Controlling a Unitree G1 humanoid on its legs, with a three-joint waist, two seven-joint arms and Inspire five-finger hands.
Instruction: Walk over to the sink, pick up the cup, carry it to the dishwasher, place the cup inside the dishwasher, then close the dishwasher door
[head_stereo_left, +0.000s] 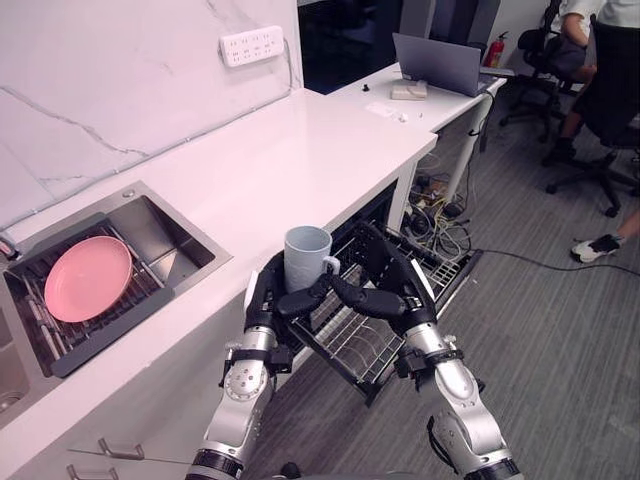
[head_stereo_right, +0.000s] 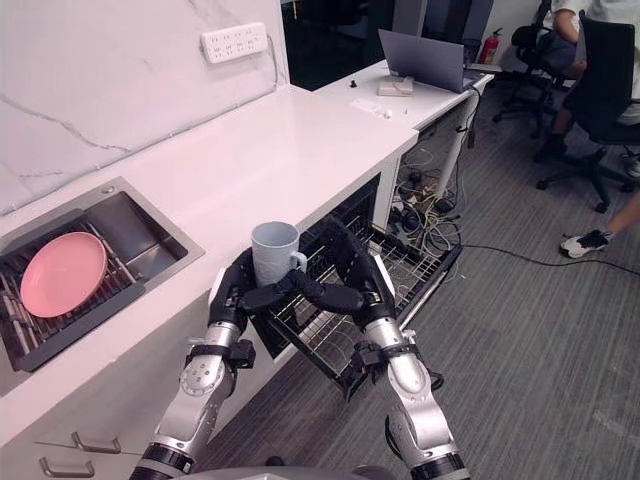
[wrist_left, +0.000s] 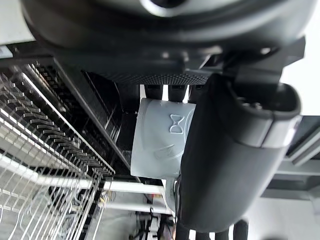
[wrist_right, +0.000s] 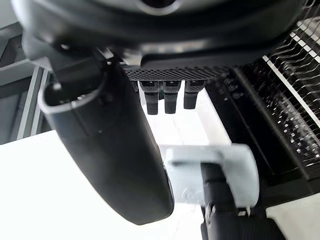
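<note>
The robot's left hand is nearest, its fingers and thumb curled round the lower half of a pale blue-grey ceramic cup. The cup stands upright, long axis vertical and open mouth facing up. Its small loop handle points to the robot's right, toward the right hand. That hand is spread, its fingers straight and lifted away from the cup, while its thumb reaches across beneath the handle, close to the left thumb; whether it touches the cup cannot be told. The cup is held in the air just off the front edge of the white stone counter, above the counter-side edge of the dishwasher's pulled-out steel wire rack. To the robot's left, a stainless steel sink is set into the counter near its front edge. It holds a dark slatted drain tray, and on the tray lies a round pink plate, face up. At the counter's far end sits an open grey laptop, and a white power strip is fixed to the marbled wall.
</note>
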